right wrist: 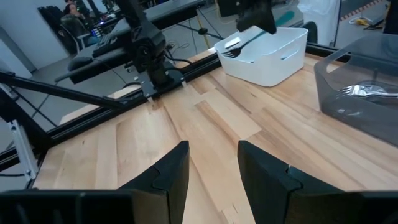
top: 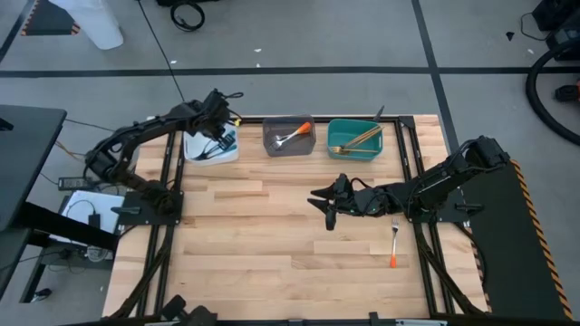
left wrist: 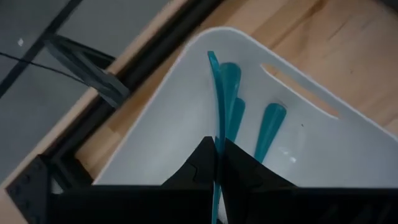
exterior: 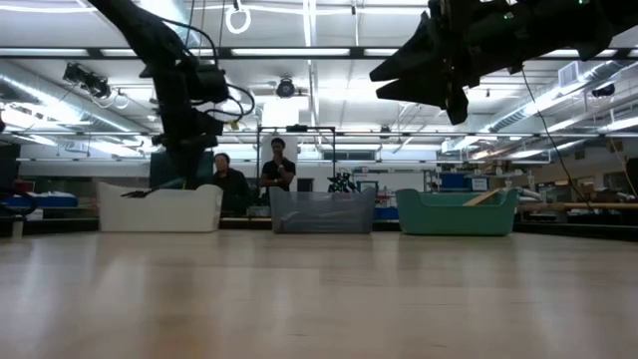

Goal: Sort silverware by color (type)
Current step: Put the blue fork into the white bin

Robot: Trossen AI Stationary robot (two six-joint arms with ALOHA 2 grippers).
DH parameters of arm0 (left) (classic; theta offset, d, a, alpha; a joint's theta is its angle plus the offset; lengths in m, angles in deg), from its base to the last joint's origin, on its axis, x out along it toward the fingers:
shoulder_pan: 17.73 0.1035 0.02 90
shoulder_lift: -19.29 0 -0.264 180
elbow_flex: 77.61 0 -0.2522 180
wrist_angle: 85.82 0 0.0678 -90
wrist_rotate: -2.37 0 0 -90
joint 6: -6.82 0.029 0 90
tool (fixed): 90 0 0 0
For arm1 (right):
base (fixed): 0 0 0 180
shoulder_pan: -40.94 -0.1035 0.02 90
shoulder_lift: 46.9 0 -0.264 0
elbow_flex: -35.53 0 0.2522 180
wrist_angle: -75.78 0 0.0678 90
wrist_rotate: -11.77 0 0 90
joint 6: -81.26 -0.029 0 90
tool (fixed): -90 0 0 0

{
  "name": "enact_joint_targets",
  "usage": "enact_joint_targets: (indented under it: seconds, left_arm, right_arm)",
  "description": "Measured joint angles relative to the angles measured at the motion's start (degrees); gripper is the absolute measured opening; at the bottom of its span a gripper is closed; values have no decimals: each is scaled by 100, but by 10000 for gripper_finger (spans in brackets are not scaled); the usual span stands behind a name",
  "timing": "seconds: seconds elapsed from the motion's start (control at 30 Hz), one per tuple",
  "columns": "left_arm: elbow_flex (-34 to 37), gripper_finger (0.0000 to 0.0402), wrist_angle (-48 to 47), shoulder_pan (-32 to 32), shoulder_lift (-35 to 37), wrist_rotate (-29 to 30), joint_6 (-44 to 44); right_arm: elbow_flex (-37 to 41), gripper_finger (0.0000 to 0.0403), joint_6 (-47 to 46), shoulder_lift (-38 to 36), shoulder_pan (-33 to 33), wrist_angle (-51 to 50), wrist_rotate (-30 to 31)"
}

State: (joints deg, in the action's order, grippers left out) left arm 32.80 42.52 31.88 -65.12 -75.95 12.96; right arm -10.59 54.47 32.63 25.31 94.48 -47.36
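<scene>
My left gripper (top: 220,136) hangs over the white bin (top: 204,152) at the table's far left, shut on a blue-handled fork (left wrist: 214,106). Three more blue handles (left wrist: 268,129) lie in that bin. My right gripper (top: 324,206) is open and empty above the table's middle right (right wrist: 214,168). An orange-handled fork (top: 394,243) lies flat on the table near the right edge. The grey bin (top: 272,145) holds orange-handled silverware (top: 294,134). The teal bin (top: 335,145) holds gold pieces (top: 361,136). My left gripper pinches the fork's blue handle (left wrist: 216,134) between its two fingers, from above and slanting down into the white bin. The handle is seen edge-on and runs along the fingers. The fork is clear of the bin floor, and its silver head (right wrist: 231,51) sticks out over the bin.
The three bins stand in a row along the table's far edge. Black frame rails (top: 412,154) run along the table's sides. Bare wood lies between the arms and toward the near edge. Two people (exterior: 249,179) show in the room beyond the table.
</scene>
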Motion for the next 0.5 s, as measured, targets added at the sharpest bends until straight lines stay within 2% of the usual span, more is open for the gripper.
enact_joint_targets:
  seconds: [0.5]
  left_arm:
    - [-3, 15, 198, 11, -904, 7, 53]
  right_arm:
    - [0, 147, 0, 0, 0, 0, -105]
